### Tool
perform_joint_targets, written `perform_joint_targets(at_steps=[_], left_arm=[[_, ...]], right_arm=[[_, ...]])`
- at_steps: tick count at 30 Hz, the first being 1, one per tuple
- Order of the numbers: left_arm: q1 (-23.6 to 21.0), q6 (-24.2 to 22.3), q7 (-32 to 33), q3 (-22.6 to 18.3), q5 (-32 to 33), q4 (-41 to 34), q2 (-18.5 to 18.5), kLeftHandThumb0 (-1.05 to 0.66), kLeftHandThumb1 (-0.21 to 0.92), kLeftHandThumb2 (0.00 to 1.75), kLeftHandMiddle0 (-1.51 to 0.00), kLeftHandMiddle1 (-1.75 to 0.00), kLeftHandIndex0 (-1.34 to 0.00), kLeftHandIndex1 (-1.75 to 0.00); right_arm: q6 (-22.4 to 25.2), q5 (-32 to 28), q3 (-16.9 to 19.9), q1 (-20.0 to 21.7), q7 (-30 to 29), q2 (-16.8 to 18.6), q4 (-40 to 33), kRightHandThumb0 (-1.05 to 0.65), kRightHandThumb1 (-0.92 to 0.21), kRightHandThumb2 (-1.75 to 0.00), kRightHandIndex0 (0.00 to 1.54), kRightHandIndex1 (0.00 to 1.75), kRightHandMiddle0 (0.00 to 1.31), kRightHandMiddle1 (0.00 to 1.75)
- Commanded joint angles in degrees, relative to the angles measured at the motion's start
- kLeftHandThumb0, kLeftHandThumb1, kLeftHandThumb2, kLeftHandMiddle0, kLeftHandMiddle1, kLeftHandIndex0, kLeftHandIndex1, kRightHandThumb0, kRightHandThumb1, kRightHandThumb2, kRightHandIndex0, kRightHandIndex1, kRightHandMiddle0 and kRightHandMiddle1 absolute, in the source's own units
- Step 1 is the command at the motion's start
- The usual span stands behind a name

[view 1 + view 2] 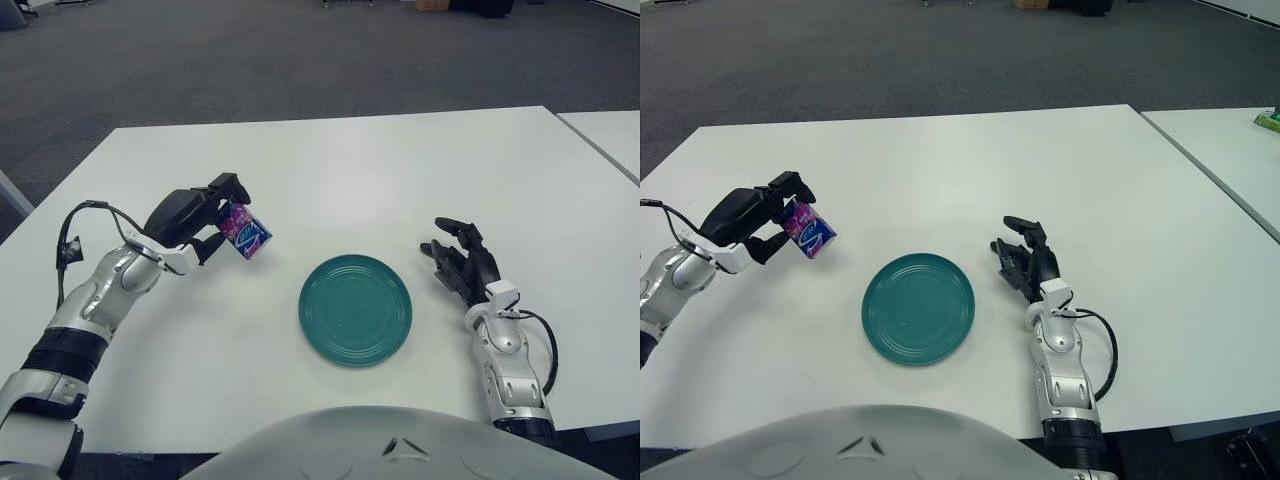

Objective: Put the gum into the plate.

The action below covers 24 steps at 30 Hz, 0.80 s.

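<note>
The gum (246, 232) is a small purple and blue container, held tilted above the table by my left hand (205, 218), whose dark fingers are curled around it. It hangs up and to the left of the teal plate (356, 309), which lies flat near the table's front middle with nothing in it. My right hand (460, 258) shows just to the right of the plate, fingers spread and holding nothing.
The white table (360, 170) stretches wide behind the plate. A second white table (610, 135) stands at the far right with a narrow gap between. Grey carpet lies beyond the far edge.
</note>
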<state>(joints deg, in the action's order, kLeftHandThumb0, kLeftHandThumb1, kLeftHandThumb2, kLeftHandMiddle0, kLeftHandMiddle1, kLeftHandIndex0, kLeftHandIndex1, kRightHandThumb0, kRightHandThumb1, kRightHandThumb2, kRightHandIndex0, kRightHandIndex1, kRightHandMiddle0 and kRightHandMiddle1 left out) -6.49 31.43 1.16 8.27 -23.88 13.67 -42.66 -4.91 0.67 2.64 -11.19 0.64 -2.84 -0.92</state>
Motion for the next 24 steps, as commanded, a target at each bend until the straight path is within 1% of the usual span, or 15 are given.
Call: perform_joint_targets(at_steps=[1, 5, 10, 13, 15, 17, 21, 24], left_arm=[[0.6, -0.9, -1.9, -1.5, 1.3, -1.2, 0.8, 0.0, 0.11, 1.56, -0.76, -1.75, -0.54, -1.75], [1.8, -1.3, -3.3, -1.4, 1.9, -3.3, 2.4, 0.0, 0.06, 1.62, -0.8, -1.75, -0.58, -1.75], [3.4, -2.1, -4.4, -1.1, 1.3, -6.6, 4.6, -0.01, 0.07, 1.61, -0.78, -1.75, -0.58, -1.75], [4.3, -2.4, -5.5, -0.1, 0.9, -9.7, 6.5, -0.01, 0.09, 1.59, -0.77, -1.75, -0.57, -1.75], [4.6, -3.5, -6.7, 1.0, 0.7, -12.2, 8.3, 0.0, 0.06, 1.61, -0.79, -1.75, -0.58, -1.74], [4.7, -4.2, -7.7, 1.5, 0.8, -13.7, 9.3, 0.0, 0.05, 1.63, -0.8, -1.75, -0.6, -1.74], [4.7, -4.8, -9.5, 1.9, 1.1, -15.6, 10.5, 0.0, 0.04, 1.64, -0.81, -1.75, -0.6, -1.74], [4.7, -5.1, -10.9, 2.6, 0.8, -16.5, 11.5, 0.0, 0.06, 1.61, -0.79, -1.75, -0.58, -1.75]], right_arm=[[2.2, -0.5, 0.2, -0.7, 0.2, 0.1, 1.9, -0.52, -0.92, -0.55, 0.59, 0.59, 0.13, 0.93], [2.3, 0.0, 0.1, -0.7, -0.1, 0.1, 1.7, -0.52, -0.92, -0.55, 0.59, 0.59, 0.14, 0.93], [2.4, 0.5, -0.2, -0.8, -0.5, 0.1, 1.5, -0.52, -0.92, -0.55, 0.58, 0.59, 0.14, 0.94], [2.5, 0.7, -0.5, -1.0, -0.7, 0.2, 1.3, -0.52, -0.92, -0.56, 0.57, 0.59, 0.14, 0.94], [2.4, 0.7, -0.6, -1.0, -0.8, 0.2, 1.3, -0.52, -0.92, -0.56, 0.57, 0.59, 0.14, 0.94], [2.4, 0.8, -0.7, -1.0, -0.9, 0.3, 1.2, -0.51, -0.92, -0.56, 0.57, 0.59, 0.14, 0.94], [2.5, 0.9, -1.0, -1.2, -1.1, 0.4, 0.9, -0.51, -0.92, -0.57, 0.57, 0.59, 0.13, 0.94], [2.6, 1.1, -1.2, -1.4, -1.4, 0.5, 0.7, -0.51, -0.92, -0.57, 0.57, 0.59, 0.13, 0.94]])
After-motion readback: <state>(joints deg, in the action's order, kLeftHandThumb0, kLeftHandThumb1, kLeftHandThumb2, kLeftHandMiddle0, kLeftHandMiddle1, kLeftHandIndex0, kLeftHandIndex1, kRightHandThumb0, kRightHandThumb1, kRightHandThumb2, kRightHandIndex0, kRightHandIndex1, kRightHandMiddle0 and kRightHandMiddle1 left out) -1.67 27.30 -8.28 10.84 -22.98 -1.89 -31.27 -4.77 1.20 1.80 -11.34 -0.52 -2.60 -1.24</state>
